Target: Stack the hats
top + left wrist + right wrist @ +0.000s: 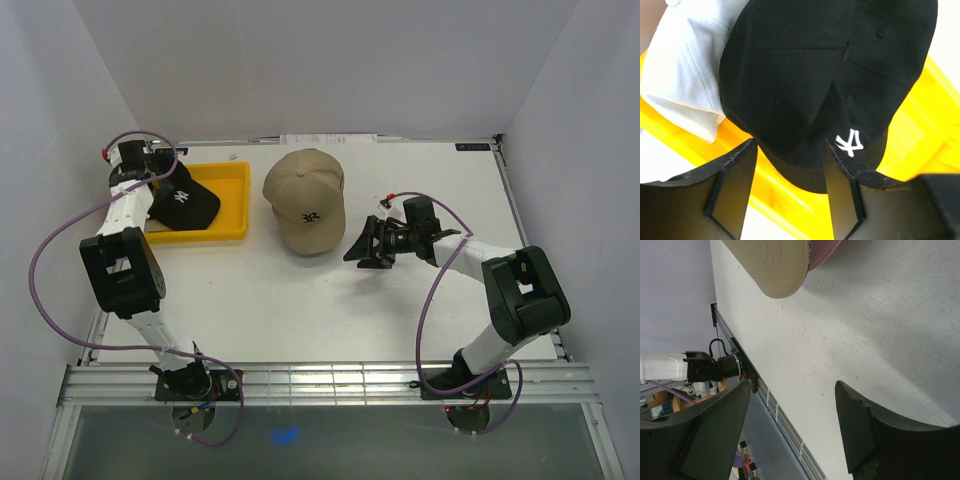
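Note:
A tan hat (305,200) sits mid-table, its brim toward the near edge. In the right wrist view its brim (775,265) shows at the top. A black hat (185,203) with a white logo lies in the yellow tray (232,190). In the left wrist view the black hat (810,75) rests partly over a white hat (685,70). My left gripper (168,180) (790,147) is open, its fingertips either side of the black hat's near edge. My right gripper (362,247) (792,387) is open and empty, low over the table right of the tan hat.
The yellow tray (912,135) stands at the back left near the left wall. White walls close the left, back and right sides. A metal rail (320,380) runs along the near edge. Purple cables loop beside both arms.

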